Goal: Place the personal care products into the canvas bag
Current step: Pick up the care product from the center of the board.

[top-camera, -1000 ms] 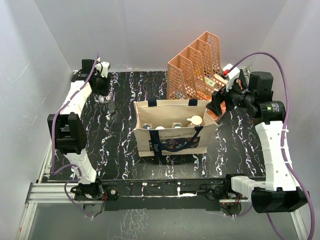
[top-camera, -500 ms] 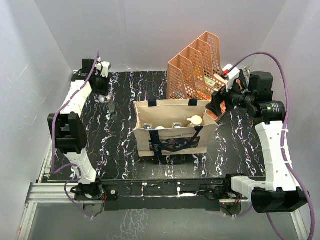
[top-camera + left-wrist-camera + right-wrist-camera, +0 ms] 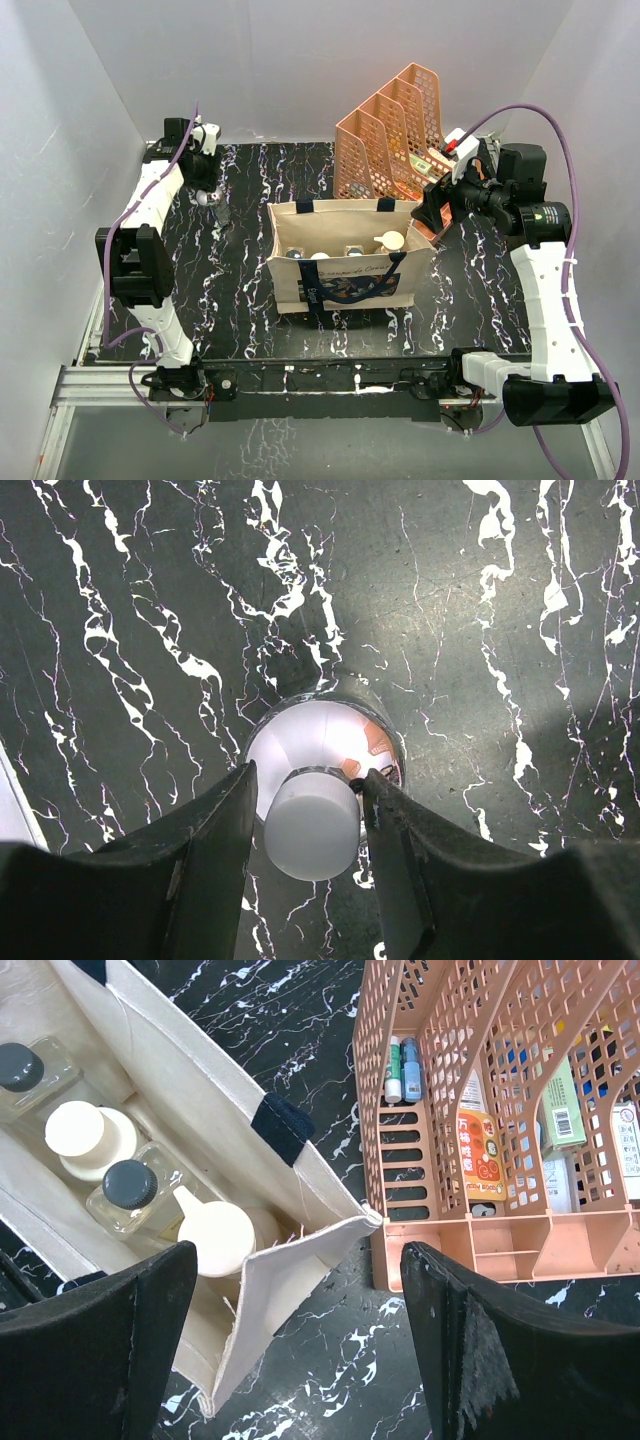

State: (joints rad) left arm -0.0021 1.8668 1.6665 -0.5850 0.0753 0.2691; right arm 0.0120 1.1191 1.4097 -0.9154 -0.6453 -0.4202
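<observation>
A silver metallic bottle [image 3: 300, 738] with a pale cap [image 3: 312, 825] stands on the dark marbled table at the far left [image 3: 205, 197]. My left gripper [image 3: 308, 780] hangs over it with a finger on each side of the cap and thin gaps between, so it is open. The canvas bag [image 3: 340, 262] stands at the table's middle. Inside it are two clear glass bottles with dark caps [image 3: 130, 1185], a cream-capped bottle [image 3: 85, 1130] and a white-capped one [image 3: 215, 1235]. My right gripper [image 3: 298, 1250] is open and holds nothing, above the bag's right end [image 3: 435, 210].
A peach mesh file organizer [image 3: 385, 140] stands behind the bag at the back right, with small boxes and tubes in its slots [image 3: 480, 1150]. White walls close in the table on the left, back and right.
</observation>
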